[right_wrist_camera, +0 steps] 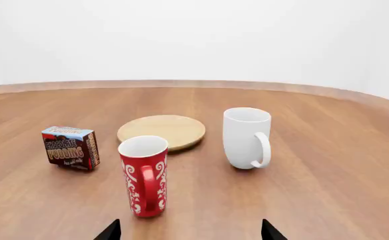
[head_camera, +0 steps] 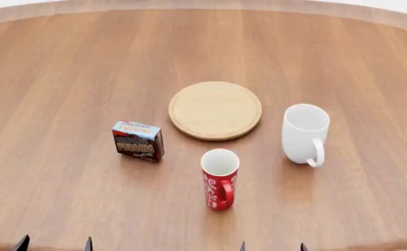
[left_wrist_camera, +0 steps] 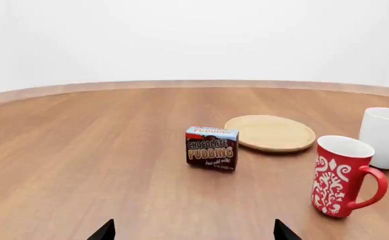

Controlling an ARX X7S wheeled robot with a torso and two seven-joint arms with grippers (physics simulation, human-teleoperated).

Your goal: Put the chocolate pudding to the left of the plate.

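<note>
The chocolate pudding (head_camera: 138,140) (left_wrist_camera: 212,147) (right_wrist_camera: 71,147) is a small dark brown box with a light blue top, standing on the wooden table (head_camera: 57,73), to the front left of the plate and apart from it. The plate (head_camera: 215,110) (left_wrist_camera: 270,132) (right_wrist_camera: 161,131) is a flat pale wood disc near the table's middle. My left gripper (head_camera: 54,243) (left_wrist_camera: 193,232) is open at the near edge, well short of the pudding, with nothing between its fingers. Beside it at the near edge, my right gripper (head_camera: 272,246) (right_wrist_camera: 190,231) is also open and holds nothing.
A red patterned mug (head_camera: 219,178) (right_wrist_camera: 143,175) (left_wrist_camera: 341,175) stands in front of the plate, just ahead of my right gripper. A white mug (head_camera: 305,133) (right_wrist_camera: 247,137) (left_wrist_camera: 388,136) stands right of the plate, handle toward me. The table's curved far edge (left_wrist_camera: 194,85) meets a white wall.
</note>
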